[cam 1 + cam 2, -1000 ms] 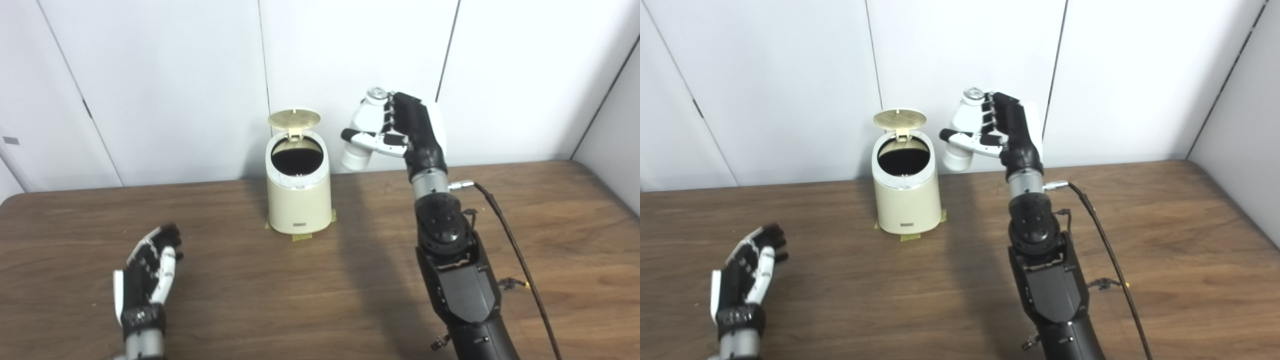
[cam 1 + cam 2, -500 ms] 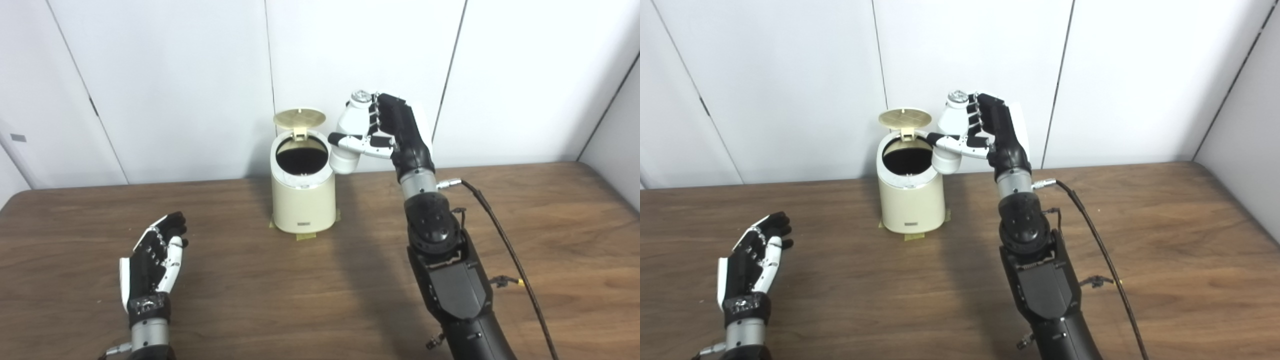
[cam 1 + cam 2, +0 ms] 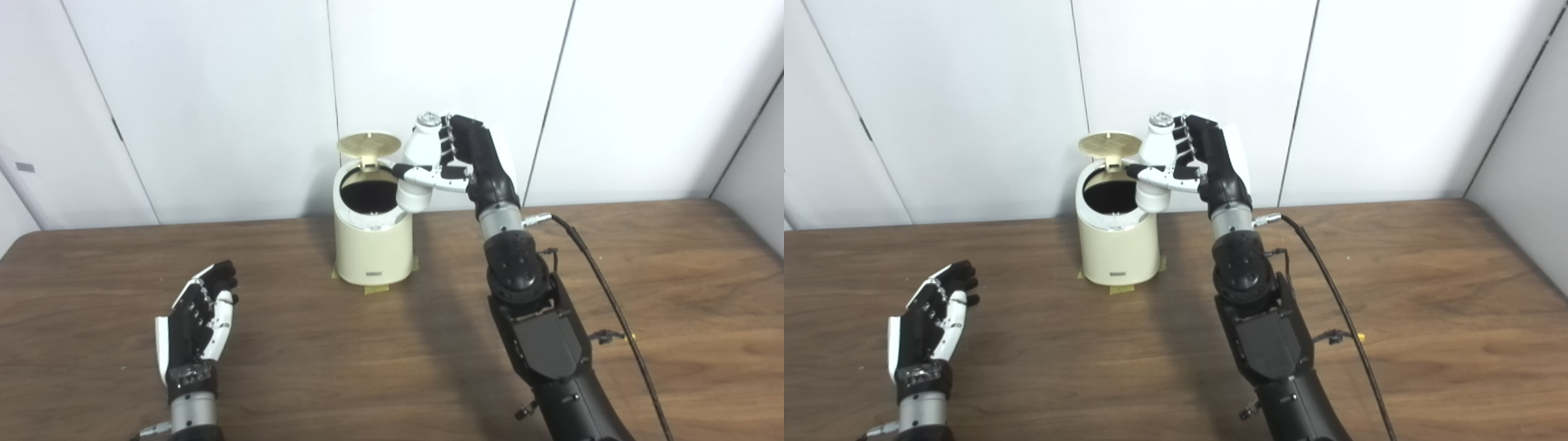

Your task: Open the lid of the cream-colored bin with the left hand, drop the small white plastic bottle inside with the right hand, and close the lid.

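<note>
The cream-colored bin (image 3: 372,248) stands at the back middle of the table, its round lid (image 3: 369,144) tipped up and the dark opening showing. My right hand (image 3: 468,162) is shut on the small white plastic bottle (image 3: 418,173), holding it tilted with its lower end at the bin's right rim. The bottle also shows in the right eye view (image 3: 1154,168). My left hand (image 3: 197,327) is open and empty, low over the table at the front left, well away from the bin.
The brown wooden table (image 3: 306,343) runs wide on both sides. Tape patches (image 3: 373,288) sit at the bin's foot. A black cable (image 3: 603,285) trails from my right wrist across the table's right side. White wall panels stand close behind the bin.
My right hand has carried the bottle left, from beside the bin to its right rim. The camera has shifted a little. The left hand has stayed open in place.
</note>
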